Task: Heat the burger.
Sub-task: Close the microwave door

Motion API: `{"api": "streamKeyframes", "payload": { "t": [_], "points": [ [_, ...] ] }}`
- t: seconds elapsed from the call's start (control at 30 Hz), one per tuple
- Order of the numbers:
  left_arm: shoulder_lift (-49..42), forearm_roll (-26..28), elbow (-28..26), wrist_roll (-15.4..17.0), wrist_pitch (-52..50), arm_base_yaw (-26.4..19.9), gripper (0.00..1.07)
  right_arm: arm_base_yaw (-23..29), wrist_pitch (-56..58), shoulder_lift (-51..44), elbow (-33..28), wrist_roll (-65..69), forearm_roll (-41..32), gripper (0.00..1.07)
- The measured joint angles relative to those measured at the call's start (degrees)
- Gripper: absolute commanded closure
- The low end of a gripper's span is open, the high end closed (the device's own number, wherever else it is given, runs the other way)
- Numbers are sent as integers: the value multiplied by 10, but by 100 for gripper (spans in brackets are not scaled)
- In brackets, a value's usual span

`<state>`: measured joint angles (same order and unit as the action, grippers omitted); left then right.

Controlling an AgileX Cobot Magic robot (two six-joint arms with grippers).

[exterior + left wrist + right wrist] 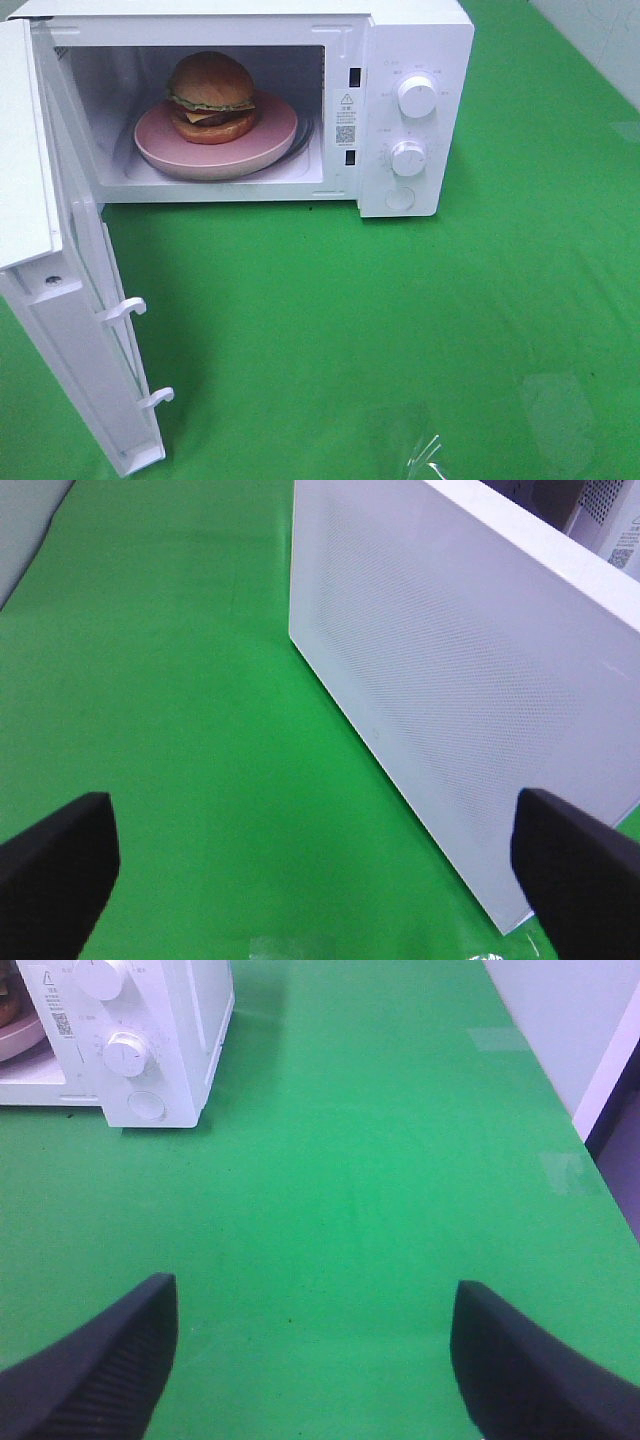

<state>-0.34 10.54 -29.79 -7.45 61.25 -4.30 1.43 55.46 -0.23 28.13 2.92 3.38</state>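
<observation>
burger [211, 95] is sitting on the pink plate [283, 140] inside the microwave [420, 35], well apart from both grippers. door [70, 320] is standing wide open on the left side, its long edge running out from the cavity. left gripper [315, 845] is hovering empty with jaws spread wide, facing the door's mesh face close by, so the left arm looks nearer for shutting it. right gripper [315, 1305] is hovering empty with jaws apart over the green cloth [380, 1160], knobs [416, 96] ahead of it.

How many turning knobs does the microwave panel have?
2: the upper knob near the panel's top, the lower knob directly under it. The flat button below is not counted.
</observation>
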Motion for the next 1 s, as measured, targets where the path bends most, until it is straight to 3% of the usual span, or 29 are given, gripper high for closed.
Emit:
{"api": "streamKeyframes", "payload": {
  "t": [0.37, 0.4, 0.43, 0.5, 0.6, 0.63, 0.67, 0.73, 0.77, 0.8, 1.0],
  "points": [
    [0, -2, -9, 32, -37, 0, 21, 0, 0, 0, 0, 0, 0, 31],
    [0, -9, -11, 33, -62, 0, 28, 0, 0, 0, 0, 0, 0, 31],
    [0, -9, -11, 33, -62, 0, 28, 0, 0, 0, 0, 0, 0, 31],
    [18, -15, -11, 35, -114, 0, 49, 0, 0, 0, 0, 0, 0, 31],
    [37, -16, -11, 35, -135, 0, 54, 0, 0, 0, 0, 0, 0, 31],
    [46, -16, -11, 35, -143, 0, 63, 0, 0, 0, 0, 0, 0, 31],
    [46, -16, -11, 35, -143, 0, 63, 0, 0, 0, 0, 0, 0, 31],
    [99, -17, -11, 35, -181, 0, 79, 0, 0, 0, 0, 0, 0, 31],
    [99, -17, -11, 35, -181, 0, 79, 0, 0, 0, 0, 0, 0, 31],
    [126, -18, -11, 35, -199, 0, 87, 0, 0, 0, 0, 0, 0, 31],
    [175, -7, 2, 36, -269, 0, 106, 0, 0, 0, 0, 0, 0, 31]
  ]
}}
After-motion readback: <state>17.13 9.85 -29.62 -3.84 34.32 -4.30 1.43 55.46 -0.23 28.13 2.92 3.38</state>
